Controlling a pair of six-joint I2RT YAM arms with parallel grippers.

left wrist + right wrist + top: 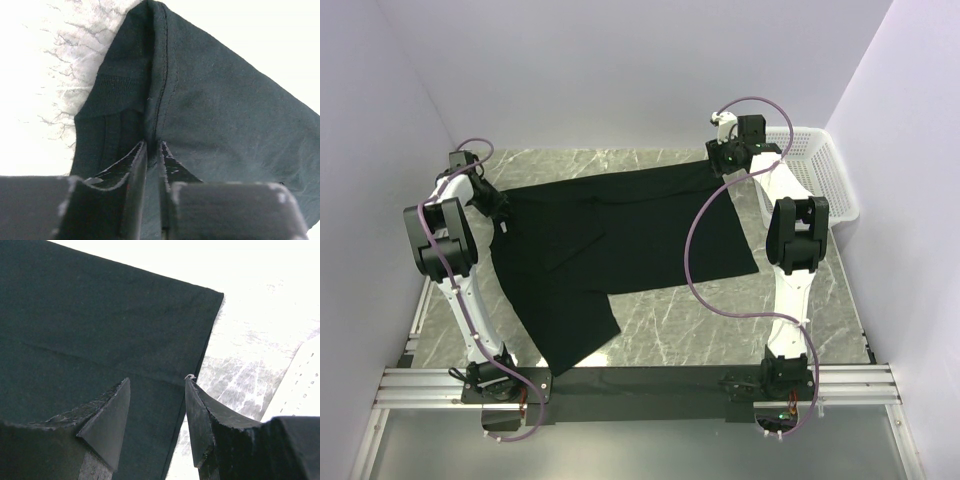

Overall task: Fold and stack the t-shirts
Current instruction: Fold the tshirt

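Note:
A black t-shirt [620,240] lies spread over the marble table [720,320], with one part reaching toward the near left. My left gripper [503,222] is at the shirt's left edge. In the left wrist view, a raised ridge of the t-shirt [215,110] along a seam sits pinched in my left gripper [152,144], whose jaws are nearly together. At the far right corner, my right gripper [721,166] hangs over the cloth. It [158,380] stands open astride the side edge of the t-shirt [90,315], just below the corner, with no cloth held.
A white plastic basket [820,170] stands at the back right of the table, and its wall [300,385] shows beside the right fingers. Purple cables loop off both arms. White walls close in on three sides.

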